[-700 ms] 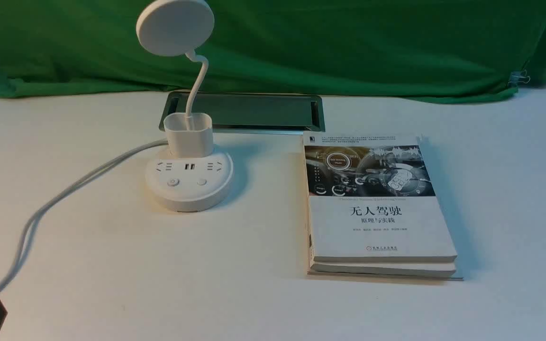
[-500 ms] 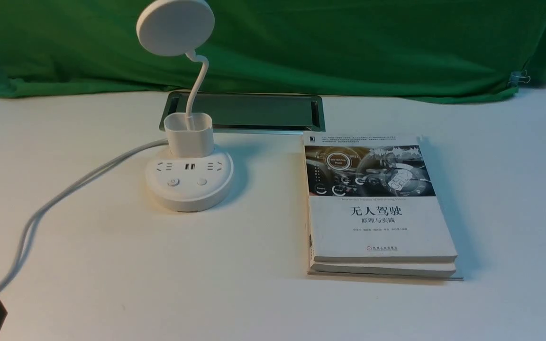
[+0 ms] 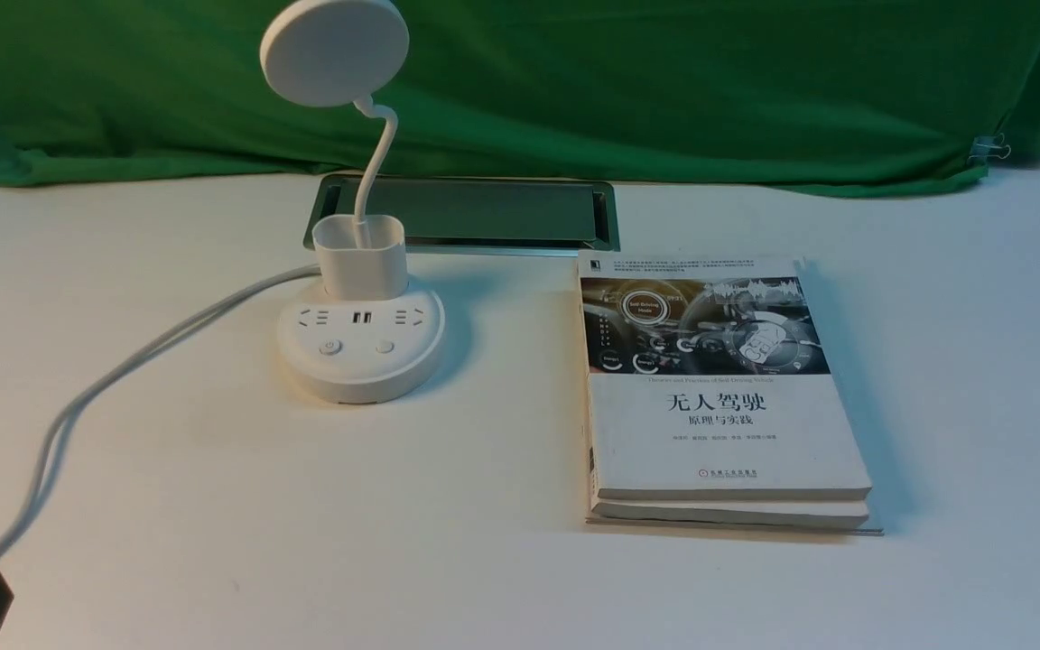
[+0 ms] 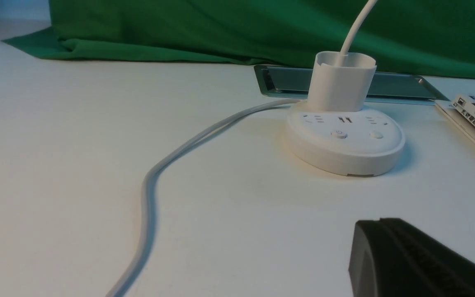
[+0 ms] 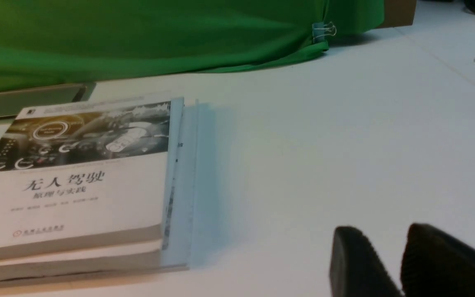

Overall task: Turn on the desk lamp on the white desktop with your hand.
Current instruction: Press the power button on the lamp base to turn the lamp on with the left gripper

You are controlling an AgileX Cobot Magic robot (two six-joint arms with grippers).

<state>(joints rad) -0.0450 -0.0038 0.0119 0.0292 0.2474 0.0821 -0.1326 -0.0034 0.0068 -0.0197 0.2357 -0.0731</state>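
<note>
Desk lamp (image 4: 344, 140) stands well apart beyond the left end effector (image 4: 379, 220), fingertips together.

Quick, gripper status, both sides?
Left gripper: closed, fingers together, nothing seen held.
Right gripper: slightly open, a gap between its fingers, holding nothing.

This looks like a robot test station, with a green cloth (image 3: 574, 90) clipped up behind a white desk (image 3: 258, 506) fitted with a cable hatch (image 3: 502, 212).
</note>
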